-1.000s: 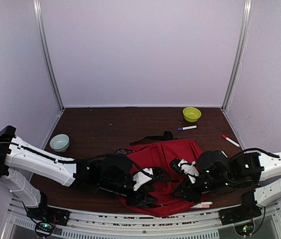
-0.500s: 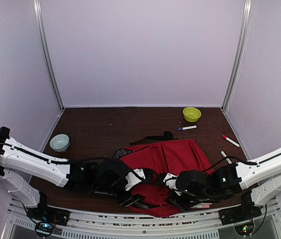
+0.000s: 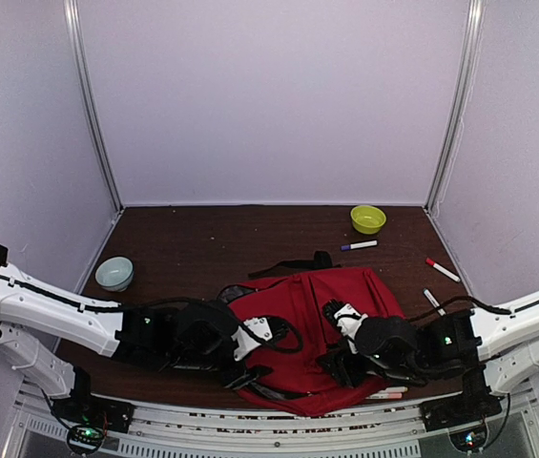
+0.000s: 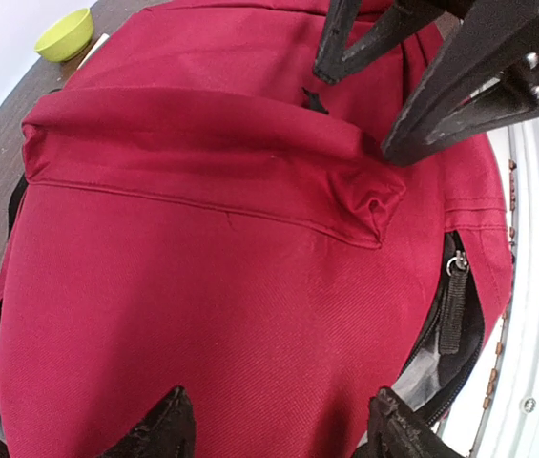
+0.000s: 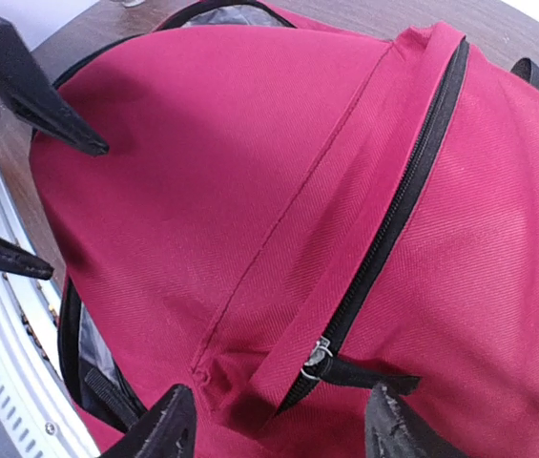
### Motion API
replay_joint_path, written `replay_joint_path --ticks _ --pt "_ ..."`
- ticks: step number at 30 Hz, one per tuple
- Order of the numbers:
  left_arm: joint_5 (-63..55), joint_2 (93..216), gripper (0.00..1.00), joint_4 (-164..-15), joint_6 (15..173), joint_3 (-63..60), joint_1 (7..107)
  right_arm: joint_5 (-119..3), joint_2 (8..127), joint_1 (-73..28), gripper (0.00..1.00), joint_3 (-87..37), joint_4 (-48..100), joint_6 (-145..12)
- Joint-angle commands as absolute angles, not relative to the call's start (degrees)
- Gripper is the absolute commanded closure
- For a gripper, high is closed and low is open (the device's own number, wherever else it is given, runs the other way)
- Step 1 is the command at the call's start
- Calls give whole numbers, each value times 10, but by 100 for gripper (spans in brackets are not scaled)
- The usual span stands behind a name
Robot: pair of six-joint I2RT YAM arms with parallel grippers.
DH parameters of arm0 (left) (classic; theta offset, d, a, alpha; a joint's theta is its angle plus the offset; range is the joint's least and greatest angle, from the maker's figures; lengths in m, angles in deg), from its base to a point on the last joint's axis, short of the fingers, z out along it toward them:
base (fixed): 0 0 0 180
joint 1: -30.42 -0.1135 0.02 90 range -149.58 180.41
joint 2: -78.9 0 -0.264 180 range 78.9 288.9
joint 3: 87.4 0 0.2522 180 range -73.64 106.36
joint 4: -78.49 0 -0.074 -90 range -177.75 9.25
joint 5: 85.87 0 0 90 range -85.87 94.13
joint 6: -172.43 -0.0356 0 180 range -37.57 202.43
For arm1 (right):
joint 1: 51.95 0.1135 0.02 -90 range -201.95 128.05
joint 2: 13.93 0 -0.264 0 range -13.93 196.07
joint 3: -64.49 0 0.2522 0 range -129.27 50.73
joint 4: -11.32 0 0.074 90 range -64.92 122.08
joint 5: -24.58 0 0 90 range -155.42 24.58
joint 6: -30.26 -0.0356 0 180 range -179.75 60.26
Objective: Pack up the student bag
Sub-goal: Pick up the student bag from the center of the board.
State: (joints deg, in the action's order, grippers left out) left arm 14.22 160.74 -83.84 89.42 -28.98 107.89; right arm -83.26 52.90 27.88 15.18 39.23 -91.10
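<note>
The red student bag (image 3: 312, 301) lies flat on the table near the front edge, with its main zip partly open and grey lining showing (image 4: 429, 363). My left gripper (image 3: 258, 353) is open and empty over the bag's left front part (image 4: 202, 286). My right gripper (image 3: 334, 345) is open and empty over the bag's right front part, just above the front pocket's black zip pull (image 5: 324, 359). The two grippers face each other across the bag. The right fingers (image 4: 460, 86) show in the left wrist view and the left fingers (image 5: 35, 91) in the right wrist view.
A green bowl (image 3: 367, 218) and a blue-capped marker (image 3: 359, 245) lie at the back right. A red marker (image 3: 443, 270) and another marker (image 3: 433, 301) lie right of the bag. Pens (image 3: 386, 391) lie by the front edge. A pale blue bowl (image 3: 114, 273) stands left. A black strap (image 3: 293, 264) trails behind the bag.
My right gripper swung left and low over the bag's front, then drew back a little. My left gripper has shifted slightly left. The bag stays in place.
</note>
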Motion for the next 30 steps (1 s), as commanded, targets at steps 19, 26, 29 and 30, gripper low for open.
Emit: replay_joint_path --ticks 19,26,29,30 --pt "51 1577 41 -852 870 -267 1082 -859 534 260 100 76 415 -916" --pt "9 1632 45 -823 842 -214 1082 -860 482 247 100 91 409 -900" --pt "-18 1642 47 -822 841 -200 1082 -848 486 246 100 97 401 -909" --pt "-25 1642 48 -821 840 -198 1082 -845 490 246 100 99 399 -912"
